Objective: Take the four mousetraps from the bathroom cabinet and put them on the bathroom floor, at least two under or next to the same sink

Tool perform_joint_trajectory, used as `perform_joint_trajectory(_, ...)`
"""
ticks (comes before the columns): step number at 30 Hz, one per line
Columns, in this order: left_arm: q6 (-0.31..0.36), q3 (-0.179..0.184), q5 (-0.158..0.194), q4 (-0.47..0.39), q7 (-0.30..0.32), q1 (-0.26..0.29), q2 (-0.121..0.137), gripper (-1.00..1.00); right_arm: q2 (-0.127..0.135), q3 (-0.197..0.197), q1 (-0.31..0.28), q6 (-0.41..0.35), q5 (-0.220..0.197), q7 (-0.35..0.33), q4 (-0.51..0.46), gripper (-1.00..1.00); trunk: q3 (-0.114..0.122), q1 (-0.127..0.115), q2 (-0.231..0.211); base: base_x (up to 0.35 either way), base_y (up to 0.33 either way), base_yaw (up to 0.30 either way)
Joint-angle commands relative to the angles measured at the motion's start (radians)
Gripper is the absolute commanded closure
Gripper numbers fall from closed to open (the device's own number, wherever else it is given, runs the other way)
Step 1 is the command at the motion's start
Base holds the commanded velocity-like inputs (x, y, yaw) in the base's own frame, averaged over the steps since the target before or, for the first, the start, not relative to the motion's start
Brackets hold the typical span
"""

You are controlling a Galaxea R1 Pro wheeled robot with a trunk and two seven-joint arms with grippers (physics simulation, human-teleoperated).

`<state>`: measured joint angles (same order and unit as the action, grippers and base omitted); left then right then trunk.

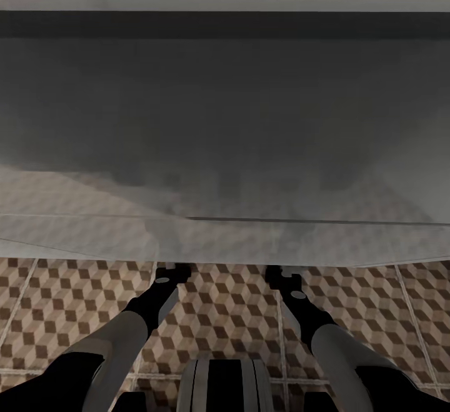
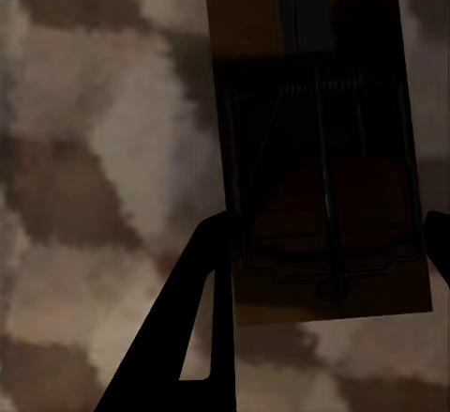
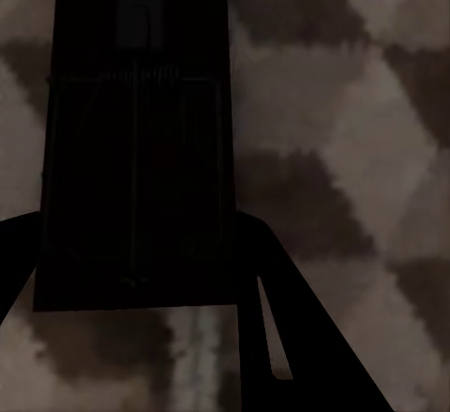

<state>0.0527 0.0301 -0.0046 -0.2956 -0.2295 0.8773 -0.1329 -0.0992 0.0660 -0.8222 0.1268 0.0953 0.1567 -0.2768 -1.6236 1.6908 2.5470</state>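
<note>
Left wrist view: left gripper point(image 2: 323, 281) fingers clamp a mousetrap point(image 2: 319, 149); right wrist view: right gripper point(image 3: 131, 281) fingers clamp a second mousetrap point(image 3: 136, 149). Both over bathroom floor point(image 1: 225, 312), 6 o'clock of pale sink unit point(image 1: 250, 237). None placed yet.

Matt brown wooden mousetrap point(image 2: 319, 149) with thin metal wires — bathroom floor point(image 1: 231, 318) of smooth printed tile.

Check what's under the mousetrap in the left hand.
Cube-patterned bathroom floor tile lies beneath the mousetrap held between the left hand fingers. The tile directly under the board is covered, but the board is held clear above it.
</note>
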Motion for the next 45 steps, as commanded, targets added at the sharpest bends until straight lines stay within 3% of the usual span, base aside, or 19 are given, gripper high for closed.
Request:
perform_joint_trajectory(1, 0.006, 0.004, -0.002, -0.002, -0.007, 0.0, -0.001, 1.0, -0.001, -0.001, 0.0, 0.003, 0.0, -0.002, 0.007, 1.0, -0.001, 0.0, 0.0, 0.0, 0.0, 0.0)
perform_joint_trajectory(17, 0.007, 0.004, -0.002, -0.002, -0.007, 0.0, -0.002, 1.0, 0.0, -0.002, -0.006, 0.0, -0.003, -0.002, 0.007, 1.0, -0.001, 0.0, 0.0, 0.0, 0.0, 0.0)
perform_joint_trajectory(18, 0.007, 0.004, -0.002, -0.002, -0.007, 0.0, -0.002, 1.0, 0.0, -0.002, -0.007, -0.001, -0.004, -0.002, 0.007, -1.0, -0.001, 0.0, 0.0, 0.0, 0.0, 0.0)
perform_joint_trajectory(45, 0.009, 0.004, -0.002, -0.002, -0.007, 0.0, -0.006, 1.0, 0.0, -0.002, -0.009, -0.001, -0.002, -0.003, 0.007, -1.0, -0.001, 0.0, 0.0, 0.0, 0.0, 0.0)
